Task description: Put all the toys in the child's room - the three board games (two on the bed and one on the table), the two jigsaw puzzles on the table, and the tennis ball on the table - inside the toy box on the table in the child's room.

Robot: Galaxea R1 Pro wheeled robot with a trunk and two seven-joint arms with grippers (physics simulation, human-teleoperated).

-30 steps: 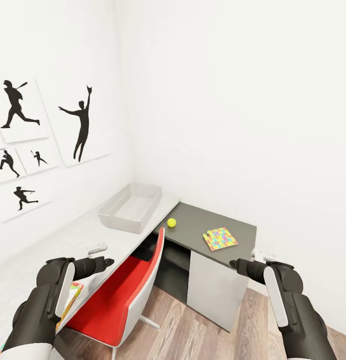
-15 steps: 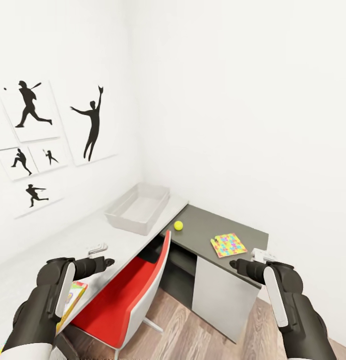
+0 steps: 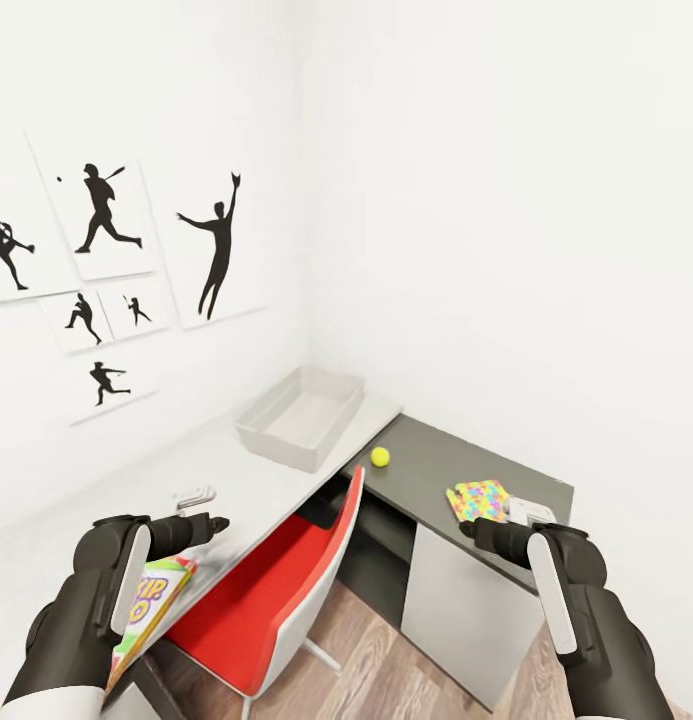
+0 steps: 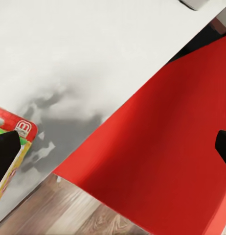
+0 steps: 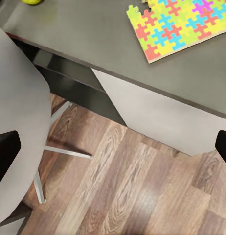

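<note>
Toy box (image 3: 304, 425), light grey and open-topped, sits on the pale speckled counter (image 3: 236, 480) in the room corner, looking empty. Tennis ball (image 3: 380, 456) lies on the lower dark grey side unit (image 3: 436, 470), just off the pale counter's edge. Jigsaw puzzle (image 3: 478, 500) lies flat on the same dark top, near its front edge, well apart from the ball; the right wrist view has it (image 5: 179, 24) over the unit's white panel (image 5: 157, 120). One board game (image 3: 151, 600), cartoon cover with a red border, lies at the near end of the pale counter, partly under the left arm; its corner shows in the left wrist view (image 4: 15, 142). Red chair (image 3: 276, 590) is tucked in at the counter corner, with wood floor (image 5: 142, 191) beneath. Left end effector (image 3: 201, 512) hovers over the pale counter with fingers spread wide, nothing held. Right end effector (image 3: 506, 515) hangs by the puzzle, fingers also wide apart, empty. Black silhouette pictures (image 3: 216, 250) hang on the left wall.
</note>
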